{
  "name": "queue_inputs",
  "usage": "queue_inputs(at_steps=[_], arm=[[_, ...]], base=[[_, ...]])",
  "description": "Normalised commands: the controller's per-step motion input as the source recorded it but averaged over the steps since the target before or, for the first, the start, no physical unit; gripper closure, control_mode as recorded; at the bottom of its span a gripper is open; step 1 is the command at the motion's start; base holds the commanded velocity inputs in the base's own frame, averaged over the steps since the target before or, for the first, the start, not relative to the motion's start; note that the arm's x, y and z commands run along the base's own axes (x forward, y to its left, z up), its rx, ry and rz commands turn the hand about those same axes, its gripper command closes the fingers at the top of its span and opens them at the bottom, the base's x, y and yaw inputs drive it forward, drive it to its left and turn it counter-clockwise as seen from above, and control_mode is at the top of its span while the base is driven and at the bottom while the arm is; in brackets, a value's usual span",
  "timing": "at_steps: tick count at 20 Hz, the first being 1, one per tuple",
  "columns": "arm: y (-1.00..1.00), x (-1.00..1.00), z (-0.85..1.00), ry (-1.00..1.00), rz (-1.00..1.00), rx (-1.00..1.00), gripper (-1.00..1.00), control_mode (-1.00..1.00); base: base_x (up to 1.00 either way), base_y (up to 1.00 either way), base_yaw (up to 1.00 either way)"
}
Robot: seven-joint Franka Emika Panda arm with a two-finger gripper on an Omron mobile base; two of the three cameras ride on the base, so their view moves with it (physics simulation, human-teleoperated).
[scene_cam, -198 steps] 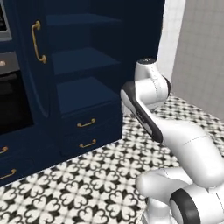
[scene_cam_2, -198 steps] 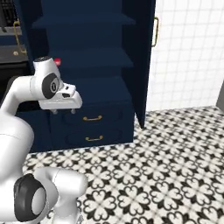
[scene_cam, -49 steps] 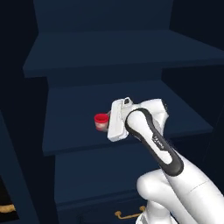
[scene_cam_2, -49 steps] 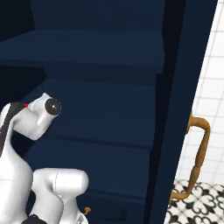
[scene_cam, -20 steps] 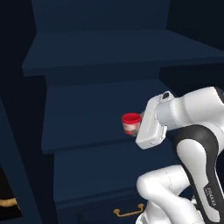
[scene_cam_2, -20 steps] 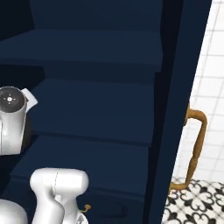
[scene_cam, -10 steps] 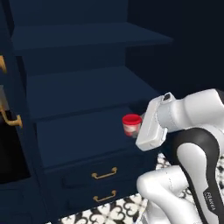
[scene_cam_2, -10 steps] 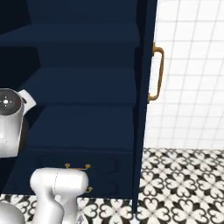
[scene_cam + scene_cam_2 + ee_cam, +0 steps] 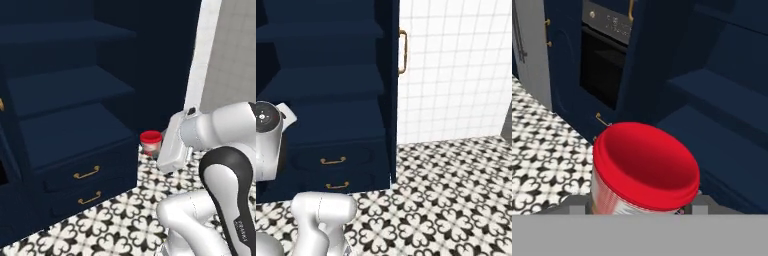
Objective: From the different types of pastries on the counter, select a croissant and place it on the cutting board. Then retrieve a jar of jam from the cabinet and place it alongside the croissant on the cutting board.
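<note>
The jar of jam (image 9: 151,142), with its bright red lid and pale body, hangs in the air in front of the open navy cabinet (image 9: 65,100), above the tiled floor. My gripper (image 9: 156,148) is shut on it from the right side. In the hand view the jar of jam (image 9: 644,167) sits very close, its body pinched at both sides by my gripper (image 9: 639,209), whose fingers are mostly hidden behind it. The cabinet's shelves (image 9: 326,80) are bare. The croissant, cutting board and counter are out of view.
Two drawers with gold handles (image 9: 87,173) sit at the cabinet's base. The open cabinet door (image 9: 391,75) stands edge-on beside a white tiled wall (image 9: 456,75). A built-in black oven (image 9: 604,60) lies beyond the jar. Patterned black-and-white floor (image 9: 446,200) stretches around.
The whole scene has shifted: the base has backed away from the cabinet, so the shelves look smaller and the floor shows. The jar stays held in the gripper, out of the shelf.
</note>
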Motion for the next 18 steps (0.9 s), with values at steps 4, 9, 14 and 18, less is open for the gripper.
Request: queue_inputs(at_steps=[4,9,14,18], arm=[[0.0,0.0,0.0,0.0,0.0,0.0,1.0,1.0],[0.0,0.0,0.0,0.0,0.0,0.0,1.0,1.0],[0.0,0.0,0.0,0.0,0.0,0.0,1.0,1.0],[0.0,0.0,0.0,0.0,0.0,0.0,1.0,1.0]], base=[[-1.0,0.35,-0.44],[-1.0,0.43,-0.45],[-1.0,0.56,-0.45],[-1.0,0.28,-0.47]])
